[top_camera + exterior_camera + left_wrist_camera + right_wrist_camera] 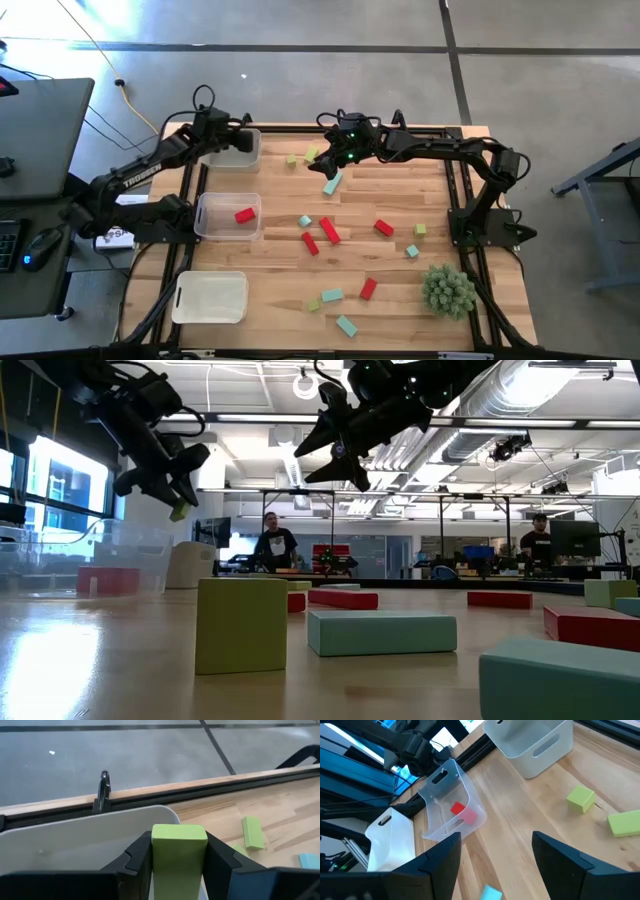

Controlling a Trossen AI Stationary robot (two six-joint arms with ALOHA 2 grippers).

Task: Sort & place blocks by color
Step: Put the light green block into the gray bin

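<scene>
My left gripper (243,133) is at the far left, shut on a yellow-green block (179,851) above the far opaque bin (232,150); the low view shows that block (180,512) high in the air. My right gripper (326,158) hovers open over the table's far middle, above two yellow-green blocks (580,799) and a teal block (332,182). Red, teal and yellow-green blocks (329,230) lie scattered flat on the wood. One red block (245,214) lies in the middle bin (226,232). My left gripper pinches the yellow-green block by two opposite side faces (156,857) between its two fingers; the block's end face sticks out past the fingertips. The fingers slant downward toward the table's far left. The block is lifted clear, over the far bin's rim (100,817).
A white bin (210,297) stands at the near left. A spiky green plant ball (447,290) sits at the near right. Black rails frame the tabletop (470,190). People stand in the room behind (273,540).
</scene>
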